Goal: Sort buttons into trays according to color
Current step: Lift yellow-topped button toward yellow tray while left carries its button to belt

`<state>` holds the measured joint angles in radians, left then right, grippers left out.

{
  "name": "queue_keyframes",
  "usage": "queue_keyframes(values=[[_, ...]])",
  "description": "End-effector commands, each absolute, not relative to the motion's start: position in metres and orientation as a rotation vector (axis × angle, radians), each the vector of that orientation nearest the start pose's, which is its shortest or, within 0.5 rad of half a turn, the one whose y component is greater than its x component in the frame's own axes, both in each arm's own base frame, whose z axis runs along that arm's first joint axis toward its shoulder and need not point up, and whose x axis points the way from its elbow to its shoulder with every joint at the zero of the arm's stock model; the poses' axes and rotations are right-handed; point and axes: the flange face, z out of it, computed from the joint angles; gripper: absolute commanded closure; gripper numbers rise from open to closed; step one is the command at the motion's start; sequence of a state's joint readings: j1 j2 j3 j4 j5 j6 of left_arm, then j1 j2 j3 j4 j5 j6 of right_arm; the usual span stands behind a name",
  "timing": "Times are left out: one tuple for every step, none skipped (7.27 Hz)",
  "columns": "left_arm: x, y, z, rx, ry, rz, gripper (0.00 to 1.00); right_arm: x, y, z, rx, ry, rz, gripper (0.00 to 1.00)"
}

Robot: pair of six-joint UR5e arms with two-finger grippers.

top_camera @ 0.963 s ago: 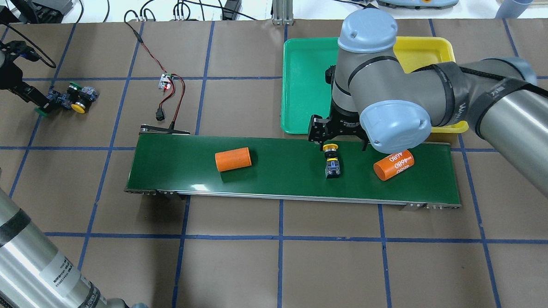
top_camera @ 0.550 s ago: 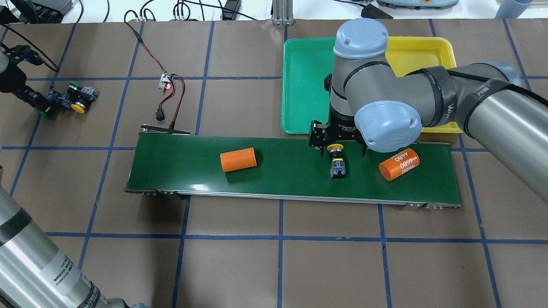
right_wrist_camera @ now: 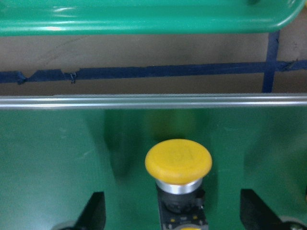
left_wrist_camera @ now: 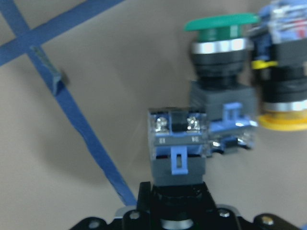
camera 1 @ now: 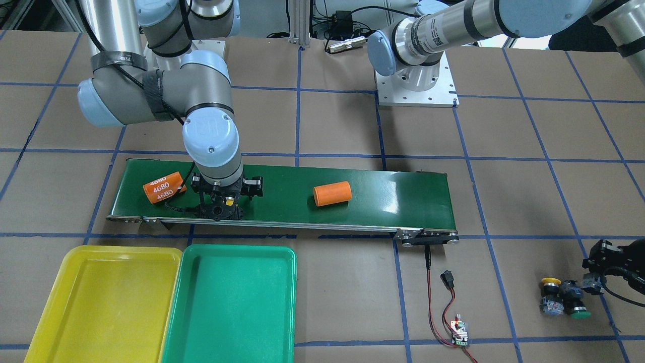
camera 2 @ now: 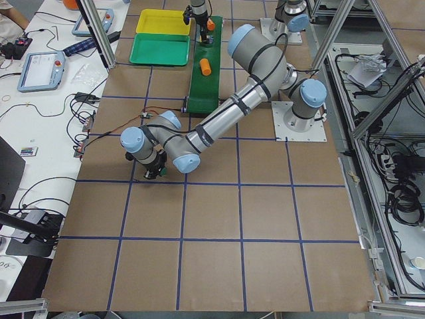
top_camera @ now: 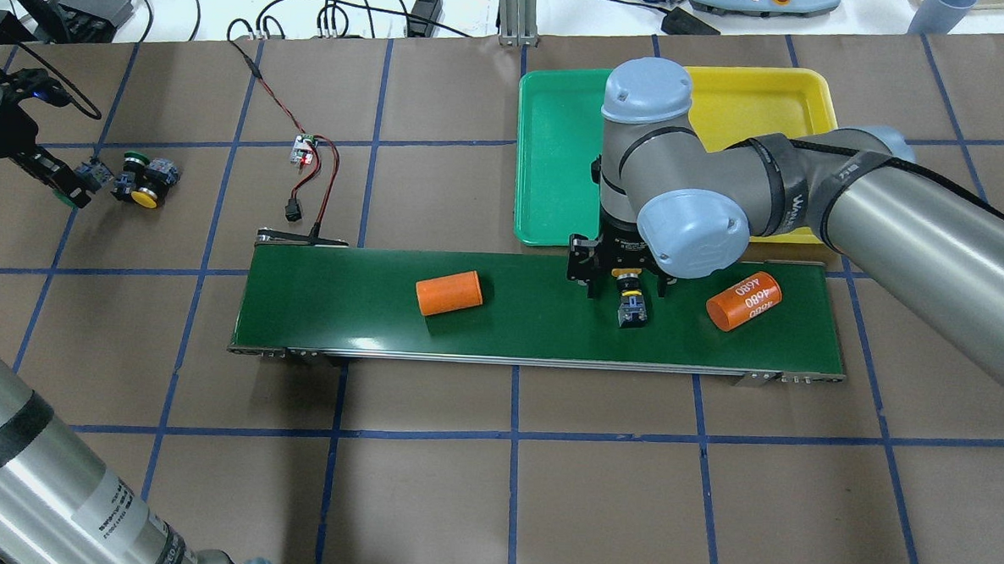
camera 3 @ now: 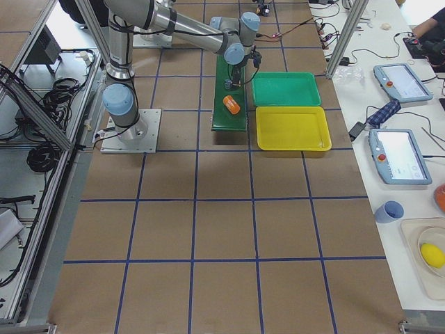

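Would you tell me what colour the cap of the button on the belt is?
The button cap is yellow, shown best in the right wrist-mounted view.

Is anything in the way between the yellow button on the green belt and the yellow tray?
Nothing I can see blocks it. The yellow button lies on the belt inside the open right gripper. Only the belt's low metal edge comes before the yellow tray, and the 4680 cylinder lies off to one side.
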<state>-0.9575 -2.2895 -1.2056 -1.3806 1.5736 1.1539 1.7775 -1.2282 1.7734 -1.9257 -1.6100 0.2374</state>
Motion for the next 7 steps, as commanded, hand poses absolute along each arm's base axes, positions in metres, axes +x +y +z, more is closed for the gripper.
queue_keyframes(values=[[0.288, -0.655, 0.274, 1.302, 3.011, 0.15, 1.0, 0.241, -0.52, 0.243, 0.05, 3.215, 0.27, 1.0], [0.247, -0.648, 0.296, 1.526, 2.957, 0.158, 1.0, 0.24, -0.52, 0.244, 0.096, 3.217, 0.271, 1.0], [0.192, -0.641, 0.308, 1.652, 2.914, 0.136, 1.0, 0.24, -0.521, 0.247, 0.119, 3.216, 0.258, 1.0], [0.137, -0.618, 0.301, 1.76, 2.897, 0.172, 1.0, 0.239, -0.525, 0.257, 0.125, 3.217, 0.216, 1.0], [0.093, -0.585, 0.291, 1.781, 2.934, 0.181, 1.0, 0.219, -0.547, 0.28, 0.155, 3.271, 0.093, 1.0], [0.074, -0.557, 0.286, 1.545, 3.034, 0.201, 1.0, 0.184, -0.576, 0.307, 0.247, 3.282, 0.011, 1.0], [0.054, -0.537, 0.293, 1.246, 3.139, 0.218, 1.0, 0.14, -0.598, 0.319, 0.346, 3.267, -0.036, 1.0]])
